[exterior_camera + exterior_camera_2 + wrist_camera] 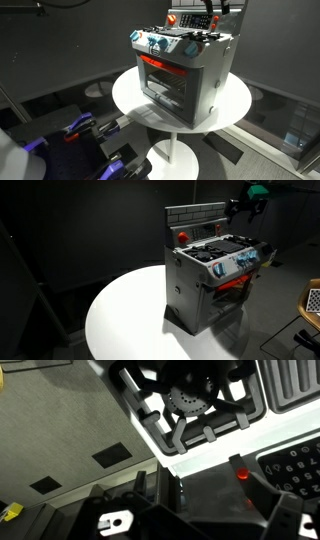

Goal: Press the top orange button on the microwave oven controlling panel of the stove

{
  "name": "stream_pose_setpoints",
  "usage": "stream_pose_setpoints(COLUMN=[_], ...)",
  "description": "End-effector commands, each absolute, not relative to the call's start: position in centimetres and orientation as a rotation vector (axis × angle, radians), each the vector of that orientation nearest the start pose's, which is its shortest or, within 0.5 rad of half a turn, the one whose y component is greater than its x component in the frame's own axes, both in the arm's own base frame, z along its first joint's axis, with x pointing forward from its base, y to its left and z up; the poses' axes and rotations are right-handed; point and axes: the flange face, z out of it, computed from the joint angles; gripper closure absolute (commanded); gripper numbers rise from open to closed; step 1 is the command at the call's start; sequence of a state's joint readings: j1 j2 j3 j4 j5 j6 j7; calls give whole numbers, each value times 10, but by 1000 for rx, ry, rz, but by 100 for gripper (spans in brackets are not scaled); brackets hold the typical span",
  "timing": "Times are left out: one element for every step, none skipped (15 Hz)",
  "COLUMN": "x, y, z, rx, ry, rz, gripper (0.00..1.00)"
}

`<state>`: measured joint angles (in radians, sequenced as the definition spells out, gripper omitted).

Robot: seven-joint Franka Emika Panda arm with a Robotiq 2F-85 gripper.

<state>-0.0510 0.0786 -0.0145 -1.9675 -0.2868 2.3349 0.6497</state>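
Room above the stove point(195, 292)
We are seeing open air over the burners point(222, 250); the upright back panel point(195, 220) is walling the rear.

The stove point(190, 85) is silver-grey, with orange-red trim point(160, 62) above its dark glass door and blue-white knobs point(156, 45). Its upright back panel point(195, 218) is grey. In the wrist view it shows a dark section of pale tiny buttons point(295, 465) and a bright orange-red button point(241, 472). The burner grate point(195, 405) is black on a white top. The round table point(120, 310) is white.
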Motion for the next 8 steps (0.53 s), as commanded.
stream_pose_setpoints(x=[604,604,606,607,608,610,612,613], y=[-47,-48,-48,-49,-50,-50,-51,-50], z=[460,458,457,455,453,451,450,448], rx=[-3119,-3119,-3119,-3117,-3115,-3112,-3109,-3107], ry=[881,881,883,882,882,881,880,877], rz=[-590,-590,-592,-593,-596,-602,-604,-609], gripper=[0,0,0,0,0,0,0,0])
